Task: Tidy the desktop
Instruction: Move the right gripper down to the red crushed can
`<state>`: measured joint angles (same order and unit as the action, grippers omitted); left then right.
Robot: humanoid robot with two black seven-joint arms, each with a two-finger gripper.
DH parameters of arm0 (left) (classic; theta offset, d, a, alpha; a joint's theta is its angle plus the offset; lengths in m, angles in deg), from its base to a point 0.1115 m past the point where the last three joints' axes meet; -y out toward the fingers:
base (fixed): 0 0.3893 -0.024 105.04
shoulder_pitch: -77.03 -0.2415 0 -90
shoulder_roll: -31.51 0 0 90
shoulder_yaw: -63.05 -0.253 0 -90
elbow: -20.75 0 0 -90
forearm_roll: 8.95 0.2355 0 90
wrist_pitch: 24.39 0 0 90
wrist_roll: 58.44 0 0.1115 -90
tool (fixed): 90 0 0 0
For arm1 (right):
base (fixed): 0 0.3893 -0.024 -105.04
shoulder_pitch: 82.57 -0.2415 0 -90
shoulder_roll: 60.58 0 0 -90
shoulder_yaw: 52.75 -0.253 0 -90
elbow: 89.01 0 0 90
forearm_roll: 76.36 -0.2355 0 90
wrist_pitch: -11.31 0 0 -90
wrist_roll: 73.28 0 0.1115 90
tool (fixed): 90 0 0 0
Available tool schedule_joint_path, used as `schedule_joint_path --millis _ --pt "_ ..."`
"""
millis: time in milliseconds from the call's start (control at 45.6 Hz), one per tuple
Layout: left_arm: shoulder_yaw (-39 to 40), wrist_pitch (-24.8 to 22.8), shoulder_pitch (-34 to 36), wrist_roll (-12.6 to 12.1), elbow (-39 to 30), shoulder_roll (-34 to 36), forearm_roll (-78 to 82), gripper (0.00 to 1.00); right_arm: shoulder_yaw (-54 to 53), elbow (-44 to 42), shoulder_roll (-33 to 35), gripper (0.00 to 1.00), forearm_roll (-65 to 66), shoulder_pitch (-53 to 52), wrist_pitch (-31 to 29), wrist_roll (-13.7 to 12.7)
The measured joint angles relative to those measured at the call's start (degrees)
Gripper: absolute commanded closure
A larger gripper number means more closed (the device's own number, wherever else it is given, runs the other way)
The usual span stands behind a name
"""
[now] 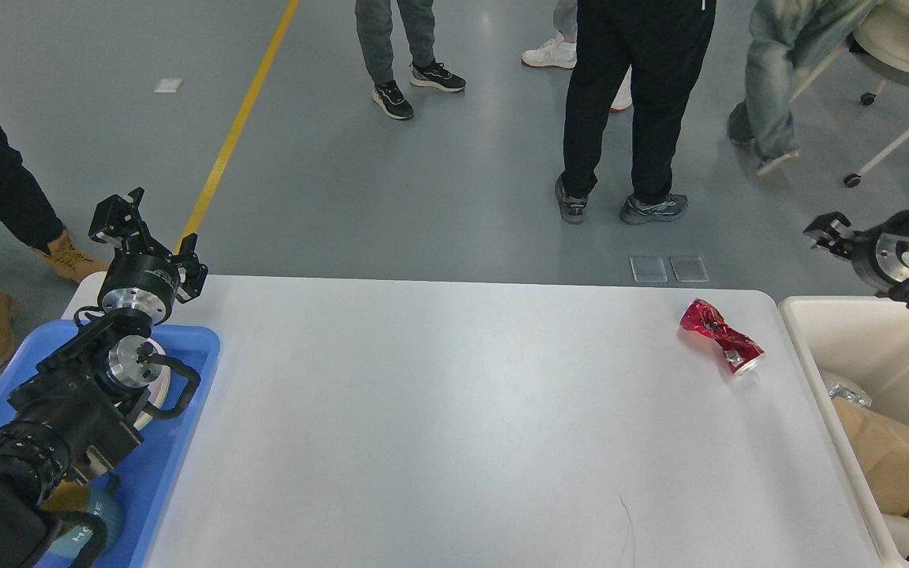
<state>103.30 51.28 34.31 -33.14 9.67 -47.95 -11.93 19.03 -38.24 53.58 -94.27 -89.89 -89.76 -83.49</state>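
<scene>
The wide white matte tabletop fills the view; a crushed red metal can lies near its far right corner. Left tool spread open, empty, above the far left corner. Right tool, beyond the right edge: grip unclear.

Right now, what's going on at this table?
A two-armed robot is tidying the desktop. One item is left on it: a crushed red can near the far right corner, untouched. The right gripper hovers above the cream bin with nothing visible between its fingers; the bin holds brown paper and other trash. The left gripper is raised, open and empty, above the blue tray at the left edge. Several people stand beyond the table.
</scene>
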Motion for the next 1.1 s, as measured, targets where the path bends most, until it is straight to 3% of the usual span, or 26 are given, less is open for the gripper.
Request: schedule_joint_path --millis 263,526,811,1096 --pt "0.0 0.0 0.0 0.0 0.0 0.0 0.0 0.04 3.0 5.8 -8.5 0.00 0.0 -17.2 -17.8 0.2" --pt "0.0 0.0 0.0 0.0 0.0 0.0 0.0 0.04 3.3 8.6 -14.3 0.00 -0.1 -25.1 -23.8 0.3" --pt "0.0 0.0 0.0 0.0 0.0 0.0 0.0 0.04 2.3 8.0 -14.1 0.00 0.3 -22.2 -22.3 0.3" --pt "0.0 0.0 0.0 0.0 0.0 0.0 0.0 0.04 2.5 2.0 -11.6 0.00 1.1 -9.3 -8.9 0.2"
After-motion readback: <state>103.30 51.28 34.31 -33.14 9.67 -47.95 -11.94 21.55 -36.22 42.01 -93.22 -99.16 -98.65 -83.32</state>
